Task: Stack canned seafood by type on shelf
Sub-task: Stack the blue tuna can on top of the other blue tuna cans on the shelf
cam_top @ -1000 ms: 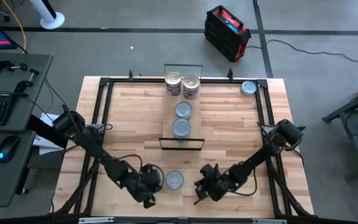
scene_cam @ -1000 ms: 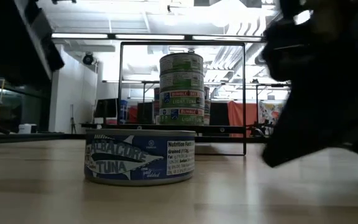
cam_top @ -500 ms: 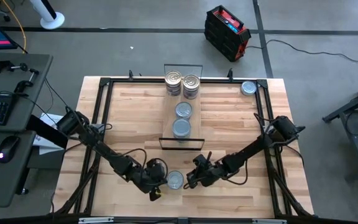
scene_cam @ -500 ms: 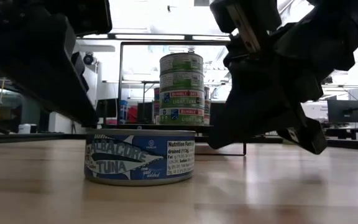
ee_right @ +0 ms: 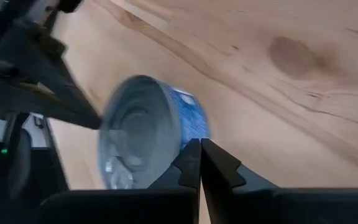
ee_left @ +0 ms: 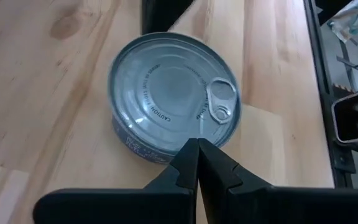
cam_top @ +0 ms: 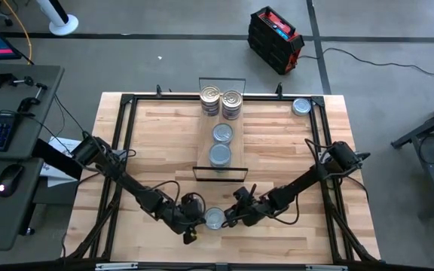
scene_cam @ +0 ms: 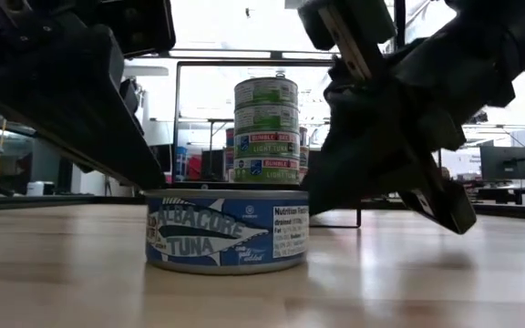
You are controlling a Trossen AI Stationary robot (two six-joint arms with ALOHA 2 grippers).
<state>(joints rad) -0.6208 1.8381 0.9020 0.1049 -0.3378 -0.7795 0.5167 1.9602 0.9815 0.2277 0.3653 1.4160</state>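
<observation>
Near tin: blue-labelled albacore tuna tin (cam_top: 212,218) flat on the tabletop (cam_top: 277,143) close to the near edge, ring-pull lid up, well apart from the shelf.
Left gripper: (cam_top: 194,219) fingers pressed together, empty, tips touching the tin's side from the left.
Right gripper: (cam_top: 230,219) fingers pressed together, empty, tips at the tin's side from the right; contact looks made in the right wrist view.
Squeeze: tin pinched between the two closed tips, one on each side.
Shelf: light plank (cam_top: 221,113) running from the far table edge toward the middle, black wire frame at each short end; near frame (cam_top: 219,175) between the plank and the near tin.
Tins on shelf: two stacks side by side at the far end, silver-lidded (cam_top: 211,96) and (cam_top: 232,98); the low view shows four green-labelled tins (scene_cam: 266,130) in one stack; two pale-topped tins (cam_top: 222,133) and (cam_top: 219,155) in line nearer on the plank.
Stray tin: one pale-topped (cam_top: 301,107) at the far right corner of the tabletop, beside the black frame rail.
Count of tops seen from above: six.
Open room: bare wood wide on both sides of the shelf; a bare strip between the near tin and the near wire frame; little margin between the near tin and the table's near edge.
Table border: black rails along both sides and the far edge.
</observation>
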